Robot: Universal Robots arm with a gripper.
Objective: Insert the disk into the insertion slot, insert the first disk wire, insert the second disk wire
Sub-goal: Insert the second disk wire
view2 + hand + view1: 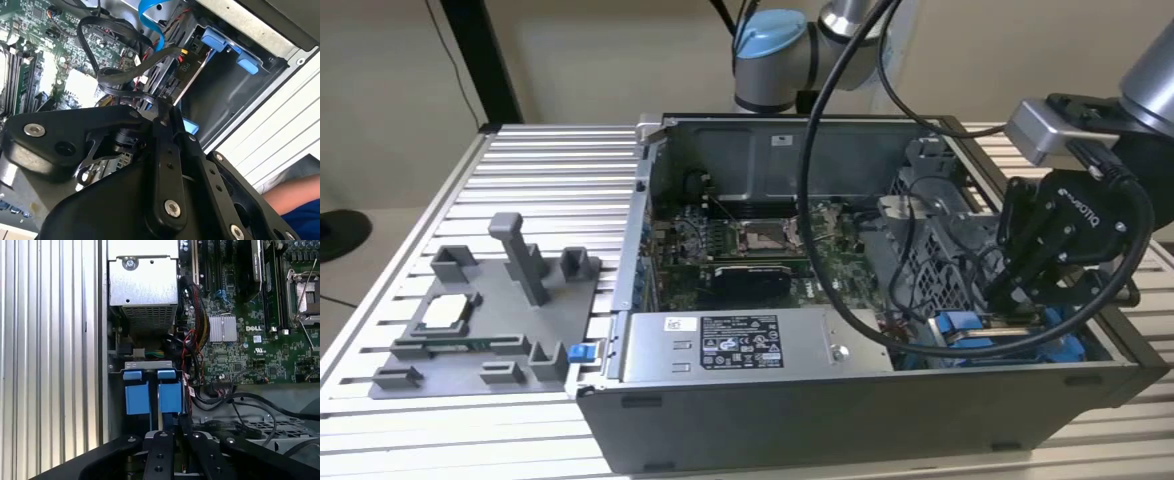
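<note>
My black gripper (998,300) reaches down into the open computer case at the exterior view's right, over the insertion slot (1014,345). In both wrist views its fingers stand shut, tips (162,105) (172,427) together at the edge of two blue plastic pieces (152,392) in the grey metal bay (142,365). What lies between the tips is hidden by the gripper's own body. A black disk wire (115,75) loops beside the tips, and a black connector (187,57) lies deeper in the slot (220,95). I cannot make out the disk's silver body.
The grey power-supply box (734,345) (142,285) sits beside the bay. The green motherboard (747,240) (240,340) lies behind it, with black wires (220,395) crossing. A grey fixture (480,320) stands on the slatted table (547,170). A person's blue sleeve (297,212) shows beyond the case.
</note>
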